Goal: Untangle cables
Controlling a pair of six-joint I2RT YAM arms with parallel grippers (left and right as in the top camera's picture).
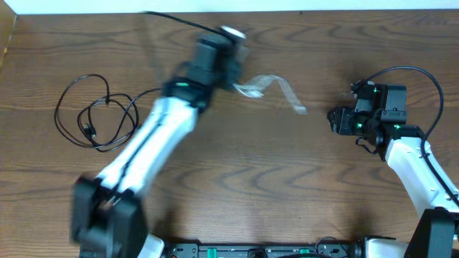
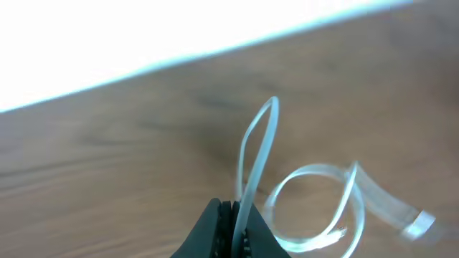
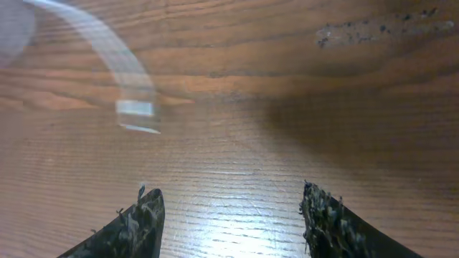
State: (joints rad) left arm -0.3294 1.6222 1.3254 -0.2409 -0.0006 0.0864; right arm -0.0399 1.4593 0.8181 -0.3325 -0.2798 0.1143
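The black cable (image 1: 93, 115) lies in loose loops on the table at the left, apart from the white one. My left gripper (image 1: 231, 63) is at the back middle, blurred, and shut on the white cable (image 1: 272, 86). In the left wrist view the white cable (image 2: 315, 204) runs up from the closed jaws (image 2: 233, 215) and curls into loops, ending in a small plug (image 2: 419, 223). My right gripper (image 1: 334, 119) is open and empty at the right. In the right wrist view its fingers (image 3: 229, 208) frame bare wood, with the white cable's end (image 3: 136, 107) ahead to the left.
The wooden table (image 1: 287, 186) meets a white wall along its back edge (image 2: 143, 43). A thick black wire (image 1: 423, 75) arcs over the right arm. A dark rail with fittings (image 1: 258, 251) runs along the front edge.
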